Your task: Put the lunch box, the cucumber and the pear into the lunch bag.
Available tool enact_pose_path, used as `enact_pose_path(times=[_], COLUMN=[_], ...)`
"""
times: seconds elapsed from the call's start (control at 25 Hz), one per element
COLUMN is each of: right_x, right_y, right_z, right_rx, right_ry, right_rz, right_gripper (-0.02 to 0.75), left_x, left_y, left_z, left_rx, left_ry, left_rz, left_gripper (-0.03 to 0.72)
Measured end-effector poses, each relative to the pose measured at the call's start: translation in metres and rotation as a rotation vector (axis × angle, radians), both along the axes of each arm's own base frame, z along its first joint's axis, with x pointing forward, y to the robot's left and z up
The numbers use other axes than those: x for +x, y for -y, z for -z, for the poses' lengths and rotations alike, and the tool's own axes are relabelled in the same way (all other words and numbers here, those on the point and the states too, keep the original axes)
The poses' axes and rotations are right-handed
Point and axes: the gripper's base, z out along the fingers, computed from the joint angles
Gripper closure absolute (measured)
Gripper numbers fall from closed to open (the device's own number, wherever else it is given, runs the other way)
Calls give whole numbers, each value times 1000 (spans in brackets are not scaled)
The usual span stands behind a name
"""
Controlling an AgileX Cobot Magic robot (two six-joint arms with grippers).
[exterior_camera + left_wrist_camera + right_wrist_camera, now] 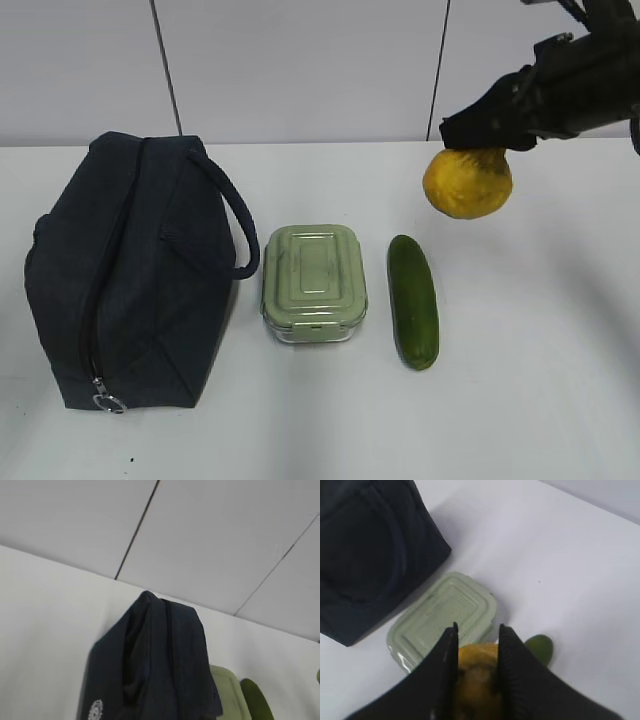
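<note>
White tabletop (540,400), matte and unmarked except for a few tiny dark specks near the front edge. Behind it we see a pale grey panelled wall (300,70), split by thin dark seams running slightly off vertical.

The lunch bag (130,280) stands on the left of the table, dark navy fabric, zipper running down its near side to a metal ring pull (108,403) close to the tabletop. One loop handle (238,235) arcs out toward the lunch box (313,283), which sits just beside the bag, pale green lid up, clear base, clip facing front. The cucumber (413,300) lies flat just right of the box, parallel to it, apart from it.

The right gripper (476,645) is up in the air at the upper right of the exterior view, its black fingers (445,665) clamped on either side of the pear (468,181), which hangs clear of the table above and right of the cucumber's far end. In the right wrist view we look past the fingers down on the box lid and the cucumber tip.

The left gripper does not appear in any view (its wrist camera shows the bag, a white mark (94,711) on its side, parts of the lunch box and cucumber, the table and the wall), so we cannot tell its state.
</note>
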Motion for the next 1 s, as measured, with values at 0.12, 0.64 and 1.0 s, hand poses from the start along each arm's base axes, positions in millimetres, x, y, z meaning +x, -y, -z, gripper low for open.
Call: enact_pose_path(times=[0.12, 0.64, 1.0], right_x=[0, -2, -9], right_y=[-6, -32, -119], right_z=[-14, -45, -47], right_rx=[71, 199, 269], right_ry=[10, 61, 72], right_rz=[-25, -110, -285], right_gripper=[541, 541, 541], left_x=[34, 136, 150], left_y=[7, 19, 20], left_z=[5, 69, 91], left_rx=[-38, -67, -83], left_ry=[-78, -423, -522], left_rz=[74, 228, 229], left_gripper=[449, 430, 690])
